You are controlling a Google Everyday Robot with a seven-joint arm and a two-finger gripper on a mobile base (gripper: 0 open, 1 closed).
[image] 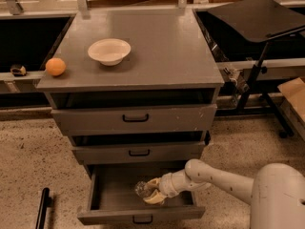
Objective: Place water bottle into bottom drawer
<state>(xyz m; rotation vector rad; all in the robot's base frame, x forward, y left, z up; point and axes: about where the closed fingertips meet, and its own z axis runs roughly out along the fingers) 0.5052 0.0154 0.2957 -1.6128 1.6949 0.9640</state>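
Observation:
The bottom drawer of the grey cabinet is pulled open, its front nearest the camera. My gripper reaches into it from the right on a white arm, and its pale fingers are shut on the water bottle, a small clear bottle. The bottle sits low inside the drawer, right of centre, partly hidden by the fingers. I cannot tell whether it touches the drawer floor.
The cabinet top holds a white bowl and an orange at its left edge. The middle drawer and top drawer stand slightly open. A black stand stands at the right, a black pole at lower left.

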